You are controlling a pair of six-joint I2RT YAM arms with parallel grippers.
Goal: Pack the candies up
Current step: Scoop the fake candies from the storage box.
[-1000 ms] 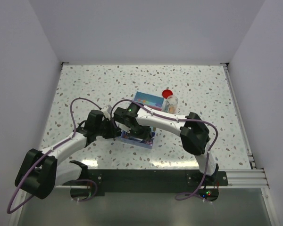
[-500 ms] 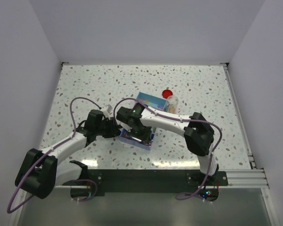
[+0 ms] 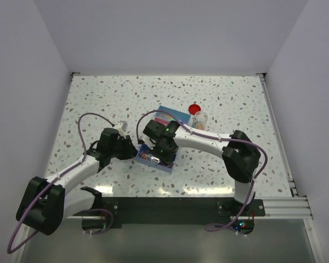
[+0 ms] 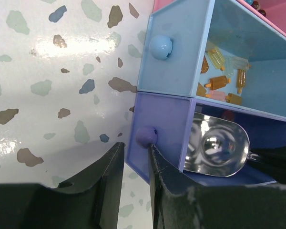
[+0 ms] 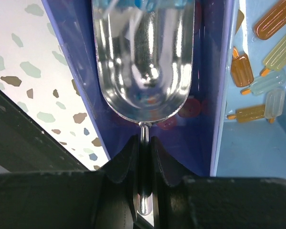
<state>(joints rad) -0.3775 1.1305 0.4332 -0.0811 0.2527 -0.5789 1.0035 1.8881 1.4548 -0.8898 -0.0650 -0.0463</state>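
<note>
In the drawer (image 4: 162,129), the scoop (image 5: 143,62) clenched in the right fingers (image 5: 132,149) has shifted, seemingly emptied of candies (image 5: 189,108); whether the left fingers (image 4: 117,160) grip anything is unclear.

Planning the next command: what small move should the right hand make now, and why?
Probably lift the shiny metal scoop straight up out of the open purple drawer: its bowl looks empty, small red candies lie beneath it, and the right hand is clamped on its handle.

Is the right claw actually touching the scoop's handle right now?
Touching. The right wrist view shows the right claw shut on the metal scoop's thin handle, pinched from both sides with no gap.
</note>
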